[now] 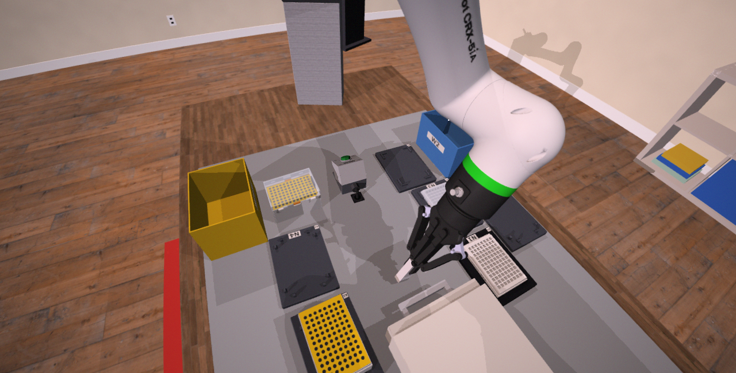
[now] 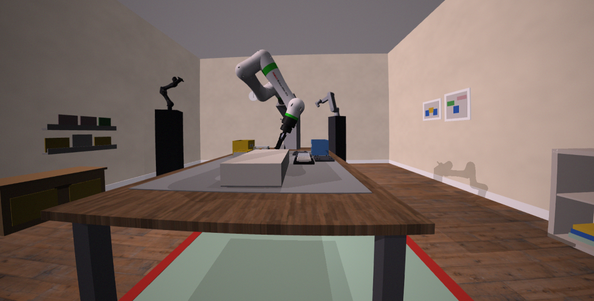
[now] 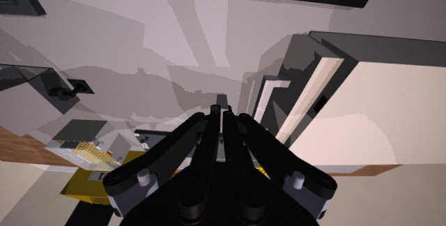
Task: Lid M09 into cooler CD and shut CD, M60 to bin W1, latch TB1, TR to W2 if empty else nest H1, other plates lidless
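Observation:
My gripper [image 1: 406, 270] is shut with nothing between the fingers. It hangs low over the grey mat, just in front of the handle [image 1: 424, 296] of the beige cooler CD [image 1: 463, 332]. The wrist view shows the shut fingertips [image 3: 219, 109] left of the handle [image 3: 270, 95] and apart from it. The drawer front lies close against the housing. A white assay plate [image 1: 495, 264] sits in its black nest right of the gripper. Nest N4 [image 1: 302, 265] holds no plate. No black plate or lid is in view. The arm [image 2: 279, 143] also shows in the far view, behind the cooler [image 2: 255, 168].
Yellow bin W1 [image 1: 223, 206] stands at the left, and tip box TB1 [image 1: 291, 189] is beside it. The DONE key [image 1: 345, 157] is on its grey block. Blue bin W2 [image 1: 442, 141] is at the back. A second white plate [image 1: 433, 193] is partly behind my wrist. The yellow tip rack [image 1: 334, 337] is near the front.

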Robot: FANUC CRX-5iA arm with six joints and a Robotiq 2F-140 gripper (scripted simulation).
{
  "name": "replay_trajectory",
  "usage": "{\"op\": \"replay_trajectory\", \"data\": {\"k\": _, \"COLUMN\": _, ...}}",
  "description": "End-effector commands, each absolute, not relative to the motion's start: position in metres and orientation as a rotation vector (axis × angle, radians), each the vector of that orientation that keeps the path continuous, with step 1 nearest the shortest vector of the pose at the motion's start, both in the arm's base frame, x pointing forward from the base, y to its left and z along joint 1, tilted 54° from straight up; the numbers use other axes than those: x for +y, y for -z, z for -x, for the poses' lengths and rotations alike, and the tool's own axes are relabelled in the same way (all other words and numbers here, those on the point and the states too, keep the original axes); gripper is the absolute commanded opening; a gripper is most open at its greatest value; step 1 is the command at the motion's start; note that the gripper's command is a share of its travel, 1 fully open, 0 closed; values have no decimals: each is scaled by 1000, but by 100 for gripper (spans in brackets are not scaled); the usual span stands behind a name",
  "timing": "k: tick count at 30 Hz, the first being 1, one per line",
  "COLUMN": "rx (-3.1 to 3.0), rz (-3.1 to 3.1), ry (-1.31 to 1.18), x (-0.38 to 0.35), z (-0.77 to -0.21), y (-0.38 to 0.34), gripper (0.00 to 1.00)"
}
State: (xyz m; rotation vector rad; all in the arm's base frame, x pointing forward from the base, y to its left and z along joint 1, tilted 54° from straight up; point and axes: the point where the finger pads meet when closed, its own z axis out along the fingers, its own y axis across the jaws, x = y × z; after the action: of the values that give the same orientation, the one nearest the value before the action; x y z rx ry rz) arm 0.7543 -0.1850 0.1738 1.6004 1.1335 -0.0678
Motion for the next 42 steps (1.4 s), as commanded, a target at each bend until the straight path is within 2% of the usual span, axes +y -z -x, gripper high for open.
{"op": "replay_trajectory", "data": {"k": 1, "rx": 1133, "rz": -1600, "ry": 67, "x": -185, "z": -751, "y": -170, "gripper": 0}}
{"op": "replay_trajectory", "data": {"k": 42, "rx": 1133, "rz": -1600, "ry": 67, "x": -177, "z": -727, "y": -173, "gripper": 0}}
